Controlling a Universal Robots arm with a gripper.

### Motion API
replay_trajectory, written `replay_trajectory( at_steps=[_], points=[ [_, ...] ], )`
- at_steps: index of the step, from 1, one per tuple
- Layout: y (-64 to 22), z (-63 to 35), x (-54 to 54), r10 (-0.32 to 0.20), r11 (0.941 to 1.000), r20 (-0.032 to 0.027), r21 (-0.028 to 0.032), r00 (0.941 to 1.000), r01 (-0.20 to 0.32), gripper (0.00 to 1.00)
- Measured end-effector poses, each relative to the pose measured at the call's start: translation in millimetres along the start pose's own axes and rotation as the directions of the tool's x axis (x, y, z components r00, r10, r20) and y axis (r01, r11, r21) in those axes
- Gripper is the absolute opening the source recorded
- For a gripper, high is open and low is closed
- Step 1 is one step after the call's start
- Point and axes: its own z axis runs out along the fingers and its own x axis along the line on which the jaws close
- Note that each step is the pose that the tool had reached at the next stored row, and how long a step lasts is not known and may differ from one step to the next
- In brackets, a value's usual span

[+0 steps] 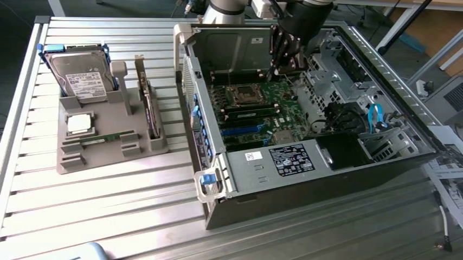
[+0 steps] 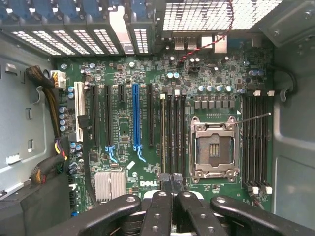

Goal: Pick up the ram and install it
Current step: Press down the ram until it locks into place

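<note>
Your black two-fingered gripper (image 2: 171,189) hangs inside the open dark computer case (image 1: 376,162), over the green motherboard (image 2: 147,64), its fingers pressed together and pinching nothing visible. The slim green ram stick (image 1: 97,140) stands on its long edge in the grey plastic parts holder (image 1: 108,157), well apart towards the exterior view's left, long axis across the holder.

Black screw-studded gripper (image 2: 171,189), grey arm (image 1: 225,8)
</note>
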Motion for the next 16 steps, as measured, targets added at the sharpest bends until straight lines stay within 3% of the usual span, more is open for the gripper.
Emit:
replay_trajectory(
  at_steps=[7,16],
  points=[
    [0.0,0.0,0.0,0.091,0.9959,-0.0001,0.0012,0.9959,-0.091,0.11],
    [0.0,0.0,0.0,0.222,0.9751,-0.0001,0.0029,0.9751,-0.222,0.11]
  ],
)
